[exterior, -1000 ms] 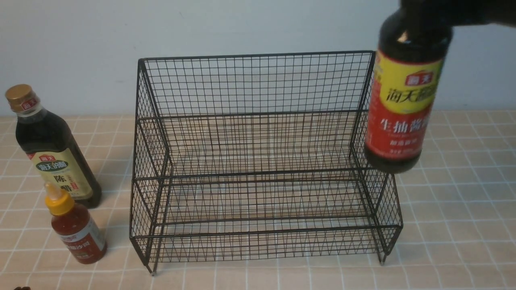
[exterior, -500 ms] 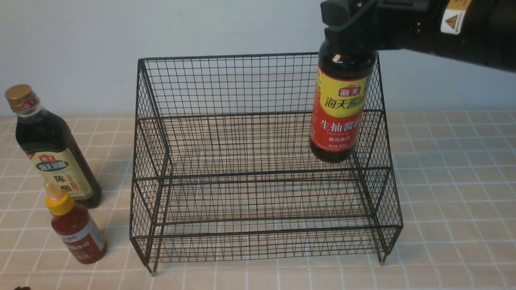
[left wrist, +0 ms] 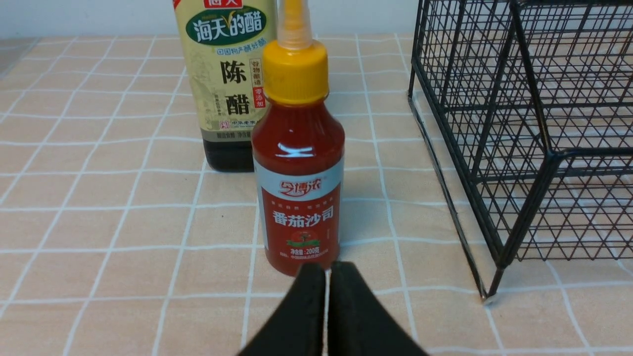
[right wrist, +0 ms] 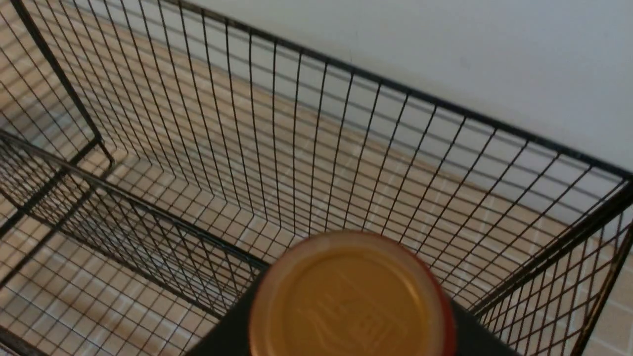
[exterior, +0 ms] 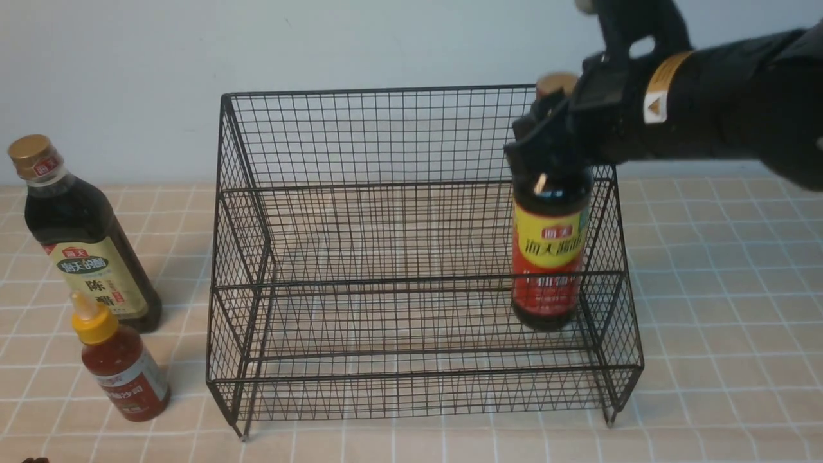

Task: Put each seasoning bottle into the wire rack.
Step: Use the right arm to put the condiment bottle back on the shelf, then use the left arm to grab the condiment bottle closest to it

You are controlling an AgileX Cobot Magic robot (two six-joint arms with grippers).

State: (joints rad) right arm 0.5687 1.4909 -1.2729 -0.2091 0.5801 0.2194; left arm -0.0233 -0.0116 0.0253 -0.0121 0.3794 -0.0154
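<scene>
Seen from my left wrist: the beige label on the tall dark bottle (left wrist: 225, 74) reads "海天的醋" and "陈醋". The small red sauce bottle (left wrist: 299, 188) reads "番茄沙司" and "净含量:200克". In the front view, the red-necked dark bottle (exterior: 551, 257) bears a "海天" badge, and my right arm (exterior: 726, 122) has a yellow warning-triangle sticker (exterior: 659, 96).

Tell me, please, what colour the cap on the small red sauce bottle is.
The cap is yellow; the left wrist view shows it best.

This looks like a mock-up kitchen counter in a robot test space. The table (exterior: 739, 321) has a beige tile-pattern covering and stands against a plain pale wall (exterior: 128, 64). A vinegar bottle (exterior: 83, 244), a tomato sauce bottle (exterior: 122, 373), a dark sauce bottle (exterior: 550, 251) and a wire rack (exterior: 386, 90) suggest cooking. A black robot arm (exterior: 720, 122) suggests testing.
</scene>
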